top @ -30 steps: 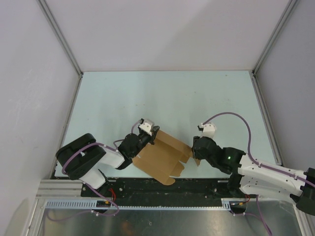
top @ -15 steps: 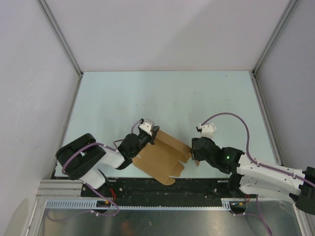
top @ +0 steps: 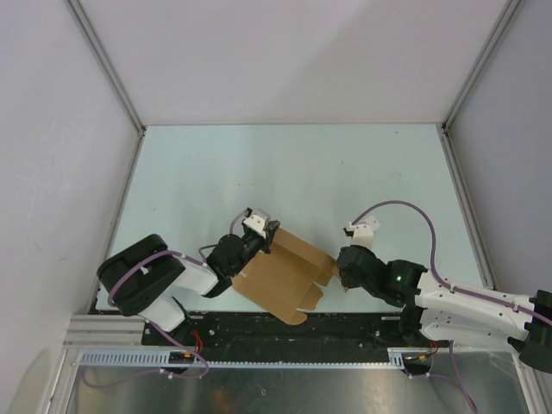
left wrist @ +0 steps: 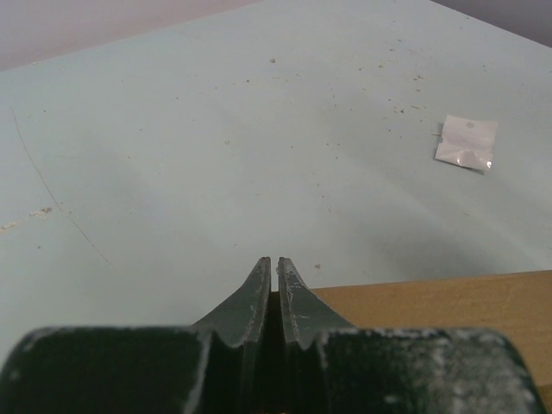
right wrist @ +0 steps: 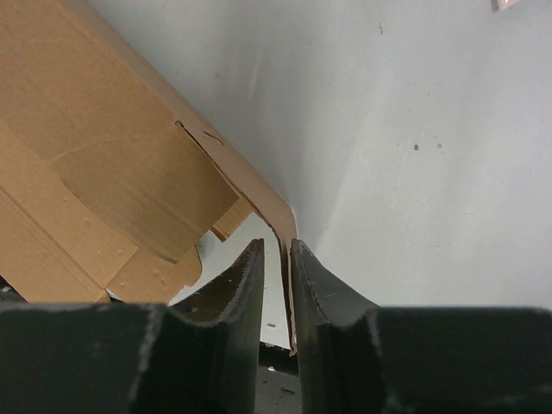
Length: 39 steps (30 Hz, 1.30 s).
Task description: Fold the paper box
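The paper box (top: pixel 285 276) is a flat tan die-cut sheet with tabs, lying near the table's front edge between my two grippers. My left gripper (top: pixel 267 233) is at its upper-left corner, and in the left wrist view its jaws (left wrist: pixel 277 262) are closed to a thin slit, with the sheet (left wrist: pixel 448 302) running off to the right. My right gripper (top: pixel 342 274) is at the sheet's right end. In the right wrist view (right wrist: pixel 276 246) a bent tab of the sheet (right wrist: pixel 103 138) stands between the narrowly parted fingers, against the right finger (right wrist: pixel 315 276), with a gap on the other side.
The pale green table (top: pixel 285 172) is enclosed by white walls at the left, back and right. A small white packet (left wrist: pixel 466 142) lies on the table beyond the sheet. The metal front rail (top: pixel 285 358) runs between the arm bases.
My right gripper has shifted slightly towards the front edge at the sheet's right tab. The left gripper and the sheet have hardly moved.
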Each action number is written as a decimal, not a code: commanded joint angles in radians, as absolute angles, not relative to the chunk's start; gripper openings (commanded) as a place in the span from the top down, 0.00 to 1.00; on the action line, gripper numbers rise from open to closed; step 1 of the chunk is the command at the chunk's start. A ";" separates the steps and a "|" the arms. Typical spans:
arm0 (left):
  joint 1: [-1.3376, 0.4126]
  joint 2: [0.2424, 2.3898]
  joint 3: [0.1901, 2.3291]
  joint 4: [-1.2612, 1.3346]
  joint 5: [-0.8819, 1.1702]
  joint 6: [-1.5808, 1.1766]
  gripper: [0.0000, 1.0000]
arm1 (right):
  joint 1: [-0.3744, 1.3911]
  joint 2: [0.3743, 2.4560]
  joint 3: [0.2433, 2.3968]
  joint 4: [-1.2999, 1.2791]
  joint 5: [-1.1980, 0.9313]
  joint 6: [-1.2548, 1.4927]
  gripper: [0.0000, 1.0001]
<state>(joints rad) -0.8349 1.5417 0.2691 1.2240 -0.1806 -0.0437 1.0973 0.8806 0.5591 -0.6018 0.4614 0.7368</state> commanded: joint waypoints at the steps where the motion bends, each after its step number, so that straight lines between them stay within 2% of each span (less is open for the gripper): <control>1: -0.839 1.509 0.265 1.259 -0.189 -0.014 0.88 | 1.103 0.885 0.560 -0.614 0.482 0.764 0.79; 8: -0.839 1.500 0.259 1.258 -0.183 -0.012 0.87 | 1.095 0.911 0.563 -0.552 0.514 0.742 0.92; 12: -0.839 1.503 0.250 1.259 -0.173 -0.020 0.88 | 1.063 0.942 0.566 -0.512 0.534 0.716 0.96; 26: -0.839 1.483 0.219 1.258 -0.166 -0.035 0.87 | 0.986 0.997 0.600 -0.327 0.566 0.557 0.98; 39: -0.839 1.342 0.169 1.235 -0.210 -0.015 0.84 | 0.885 1.144 0.681 -0.203 0.532 0.442 0.99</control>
<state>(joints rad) -0.8349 1.3914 0.1841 1.2224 -0.1848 -0.0441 0.9092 1.1000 0.6128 -0.2985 0.5354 0.4976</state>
